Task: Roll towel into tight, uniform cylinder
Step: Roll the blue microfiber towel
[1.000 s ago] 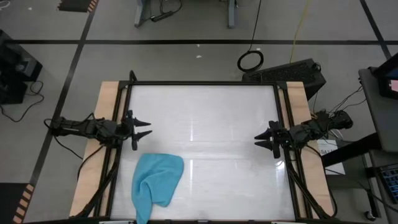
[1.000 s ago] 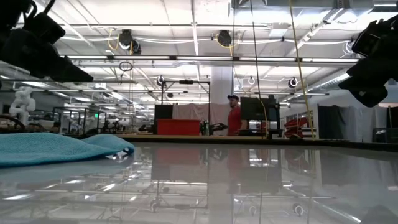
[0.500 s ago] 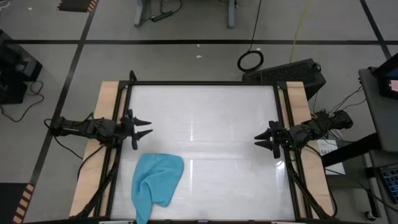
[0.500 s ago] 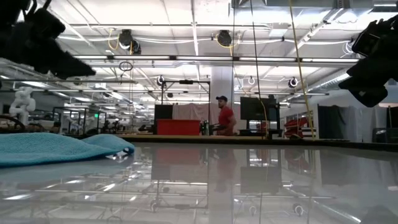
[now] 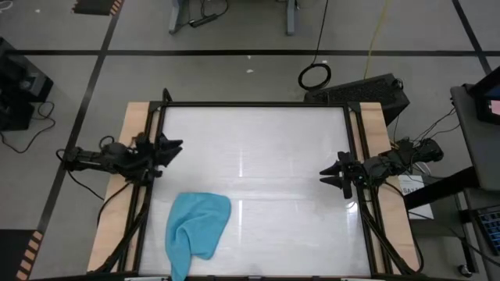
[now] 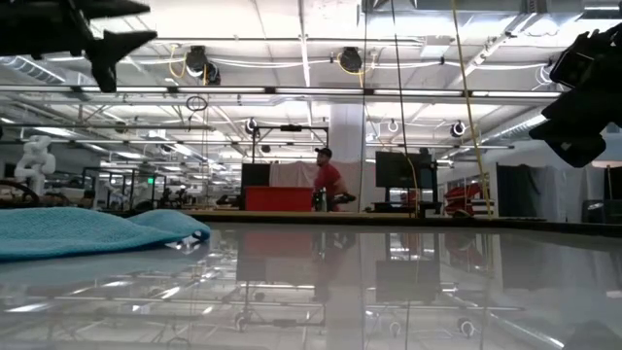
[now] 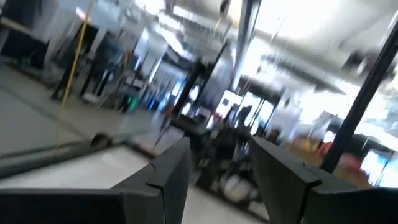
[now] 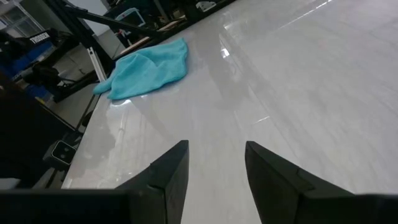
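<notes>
High view, left hand (image 5: 173, 145) spread, swung back from towel (image 5: 195, 229), right hand (image 5: 328, 176) spread, unmoved

Overhead and table-level cameras share the table (image 5: 258, 148); wrist cameras look forward.

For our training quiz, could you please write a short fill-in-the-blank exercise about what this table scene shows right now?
1. The towel lies crumpled, not yet ____.
2. The colour of the towel is ____.
3. Seen from above, the towel lies nearer the ____ gripper.
4. The left gripper and right gripper both have their fingers ____ and hold nothing.

Missing words: rolled; blue; left; open
</notes>
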`<state>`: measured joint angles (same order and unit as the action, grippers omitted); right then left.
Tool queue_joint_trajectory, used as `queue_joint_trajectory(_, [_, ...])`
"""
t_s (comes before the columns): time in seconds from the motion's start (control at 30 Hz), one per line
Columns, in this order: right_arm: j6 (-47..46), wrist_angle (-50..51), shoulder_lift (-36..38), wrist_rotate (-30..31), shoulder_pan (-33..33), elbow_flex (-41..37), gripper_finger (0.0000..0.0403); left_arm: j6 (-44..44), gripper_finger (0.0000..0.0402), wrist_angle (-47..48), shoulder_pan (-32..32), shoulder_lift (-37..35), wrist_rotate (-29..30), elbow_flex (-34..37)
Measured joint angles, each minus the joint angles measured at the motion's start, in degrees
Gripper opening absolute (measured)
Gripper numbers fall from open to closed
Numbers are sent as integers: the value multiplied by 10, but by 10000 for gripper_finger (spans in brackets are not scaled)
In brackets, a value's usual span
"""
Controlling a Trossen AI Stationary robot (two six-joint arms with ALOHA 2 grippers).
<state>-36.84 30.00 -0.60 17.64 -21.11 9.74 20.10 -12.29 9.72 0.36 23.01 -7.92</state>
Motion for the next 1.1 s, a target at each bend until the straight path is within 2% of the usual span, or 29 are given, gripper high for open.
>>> queue_joint_trajectory(0.07, [0,0,0,0,0,0,148,-48,173,-56,0,3,-17,0])
queue_joint_trajectory(0.13, [0,0,0,0,0,0,148,-88,173,-100,2,10,-69,-9])
queue_joint_trajectory(0.23, [0,0,0,0,0,0,148,-111,173,-73,7,41,-125,-40])
queue_joint_trajectory(0.3, [0,0,0,0,0,0,148,-104,173,-33,14,79,-142,-68])
queue_joint_trajectory(0.7, [0,0,0,0,0,0,148,-90,173,240,57,442,-137,-288])
queue_joint_trajectory(0.93, [0,0,0,0,0,0,148,-116,173,336,63,606,-131,-389])
queue_joint_trajectory(1.1, [0,0,0,0,0,0,148,-120,173,391,63,704,-134,-427])
